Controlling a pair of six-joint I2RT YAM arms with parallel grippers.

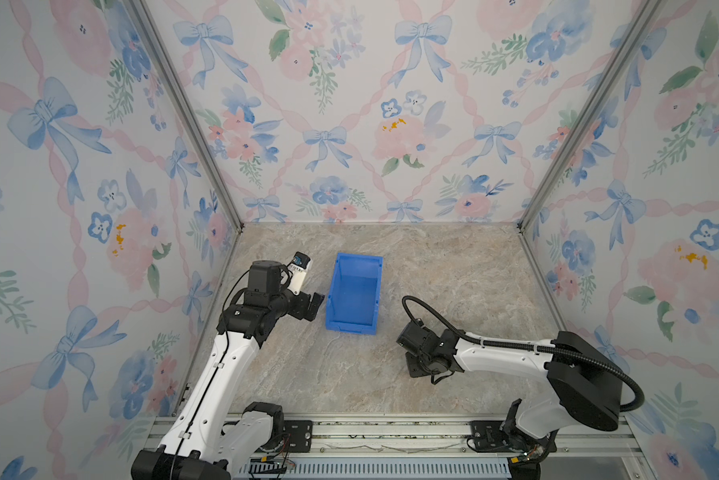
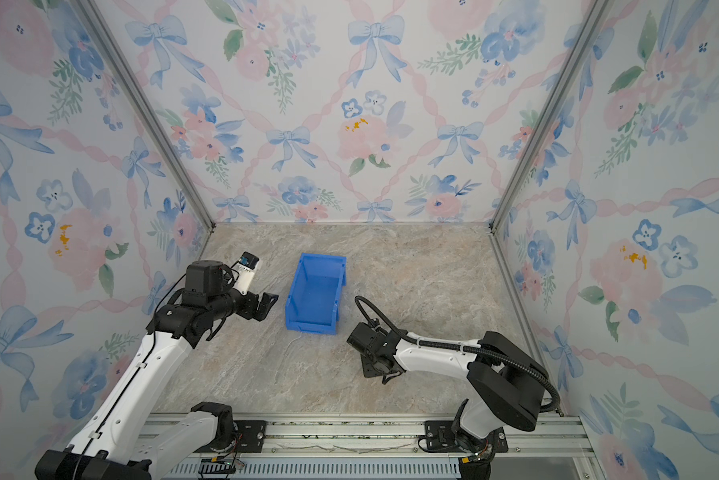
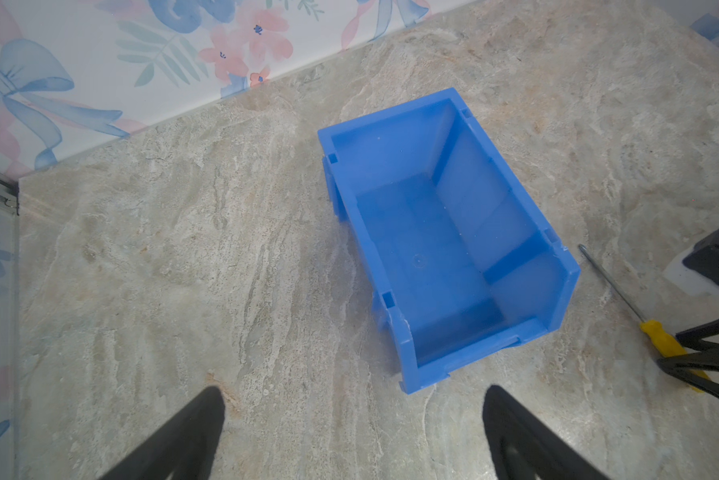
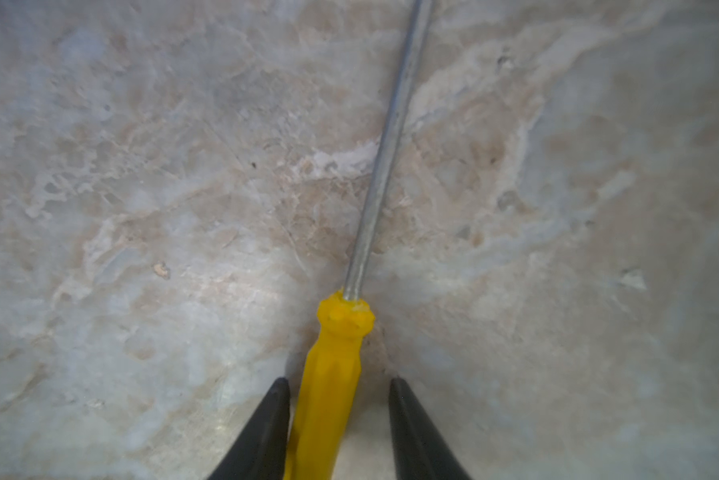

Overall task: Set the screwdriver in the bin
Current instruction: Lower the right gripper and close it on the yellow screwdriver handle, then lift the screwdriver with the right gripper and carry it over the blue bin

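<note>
The screwdriver [image 4: 332,374], with a yellow handle and a thin grey shaft, lies flat on the marbled tabletop. My right gripper [image 4: 337,384] is low over it with its jaws on either side of the handle. One finger is almost against the plastic and a narrow gap remains at the other. In the left wrist view the screwdriver [image 3: 661,338] lies just right of the empty blue bin [image 3: 391,153]. In both top views the right wrist hides the screwdriver. The left gripper [image 3: 355,395] is open and empty, just left of the bin [image 1: 333,291].
The bin [image 2: 295,291] stands mid-table, its lower lipped end toward the arm bases. Floral walls close off the back and both sides. An aluminium rail [image 1: 391,432] with the arm mounts runs along the front edge. A black cable [image 1: 432,316] loops over the right arm.
</note>
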